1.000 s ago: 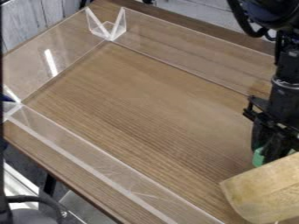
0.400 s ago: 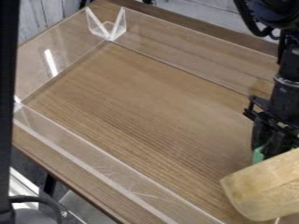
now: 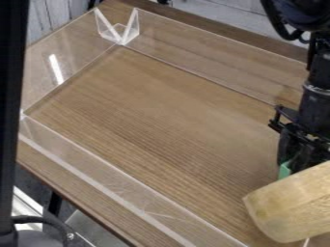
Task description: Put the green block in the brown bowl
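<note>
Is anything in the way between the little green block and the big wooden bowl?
Nothing visible is. The claw is shut on the green block right at the rim of the brown bowl, low over the wooden table. Only the bowl's own rim lies between the block and the inside, which runs out of the picture.

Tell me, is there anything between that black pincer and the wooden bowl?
Only a sliver of green block, at the pincer tips, right above the brown bowl's rim in this one camera view.

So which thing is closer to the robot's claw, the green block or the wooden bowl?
The green block. Only a bright green sliver shows, right at the tip of the claw, while the big wooden bowl sits just below it.
</note>
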You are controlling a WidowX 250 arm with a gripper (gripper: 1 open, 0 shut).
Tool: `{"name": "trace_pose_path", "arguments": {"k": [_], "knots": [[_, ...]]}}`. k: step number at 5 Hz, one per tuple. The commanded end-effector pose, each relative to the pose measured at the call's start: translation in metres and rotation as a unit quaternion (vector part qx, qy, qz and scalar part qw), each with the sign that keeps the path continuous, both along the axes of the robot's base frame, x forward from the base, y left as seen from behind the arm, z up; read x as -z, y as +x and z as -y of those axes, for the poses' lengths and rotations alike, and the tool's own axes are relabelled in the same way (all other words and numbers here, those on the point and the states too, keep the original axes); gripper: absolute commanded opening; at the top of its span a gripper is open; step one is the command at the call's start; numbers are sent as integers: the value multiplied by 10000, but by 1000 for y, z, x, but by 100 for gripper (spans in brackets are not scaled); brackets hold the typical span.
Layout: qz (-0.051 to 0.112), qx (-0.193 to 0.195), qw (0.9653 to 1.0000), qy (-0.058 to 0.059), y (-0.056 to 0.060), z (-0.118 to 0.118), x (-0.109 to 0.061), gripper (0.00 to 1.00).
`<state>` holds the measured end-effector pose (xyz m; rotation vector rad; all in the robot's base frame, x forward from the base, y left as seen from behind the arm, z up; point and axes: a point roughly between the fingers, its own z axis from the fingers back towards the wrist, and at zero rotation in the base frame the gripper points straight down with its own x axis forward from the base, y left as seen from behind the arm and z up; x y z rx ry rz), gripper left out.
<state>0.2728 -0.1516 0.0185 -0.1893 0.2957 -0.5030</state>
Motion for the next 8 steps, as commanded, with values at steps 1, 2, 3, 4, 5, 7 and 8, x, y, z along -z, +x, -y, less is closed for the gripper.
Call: {"name": "trace_pose_path", "arguments": {"k": [1,2,3,4,5,7,8], "knots": [[-173,63,9998,76,-2,-1,15,0],[-200,63,9997,85,-2,-1,15,0],[-221,61,9997,91,-1,-1,14,0],[-239,59,9997,95,-1,-1,13,0],[-254,56,9996,99,-1,-2,12,0],[-277,50,9995,106,-1,-2,10,0],[-287,47,9995,109,-1,-2,9,0]]}}
